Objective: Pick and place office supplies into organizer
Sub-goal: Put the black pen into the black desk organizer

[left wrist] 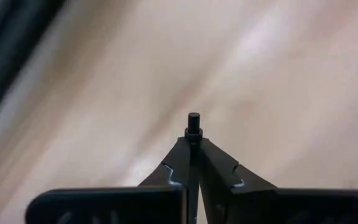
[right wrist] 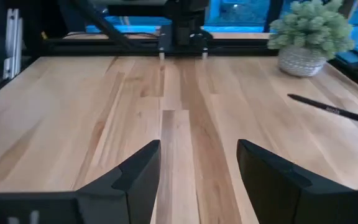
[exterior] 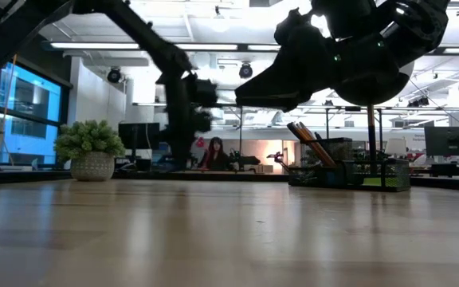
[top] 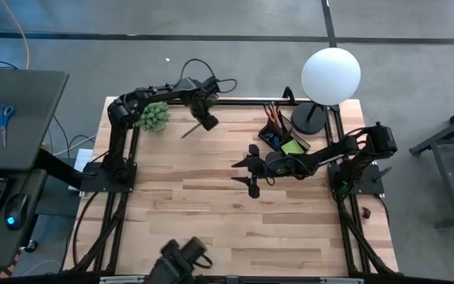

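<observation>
The organizer point(top: 280, 136) sits near the far right corner of the wooden table point(top: 211, 213), just beside the black base of the white globe lamp point(top: 330, 73), and it already holds things: pencils point(top: 273, 114) lean out of one compartment at a slant, a lime-green sticky-note pad point(top: 292, 147) lies at its nearer end, and a bit of blue shows in it, though what that is cannot be made out. From table level the organizer point(exterior: 349, 171) stands low and dark on the right, with the pencils point(exterior: 309, 142) tilted up out of it. The left gripper point(top: 206, 117) hangs over the far part of the table, just beside the small potted plant point(top: 154, 116), and its jaws are pinched tight on a black pen point(top: 191, 129), which sticks out of them at a slant toward the near left of the table. In the left wrist view the two fingers point(left wrist: 178, 163) meet in a point with the end of the pen point(left wrist: 194, 126) poking out between them, above blurred wood. The right gripper point(top: 252, 171) hovers over the middle of the table, just beside the organizer, with its jaws spread apart and nothing between them. Its wrist view shows bare boards between the fingers point(right wrist: 143, 167), the plant point(right wrist: 309, 37) at the far edge, and the pen point(right wrist: 331, 109) in the air near it. A person point(exterior: 214, 154) sits in the room beyond the table.
</observation>
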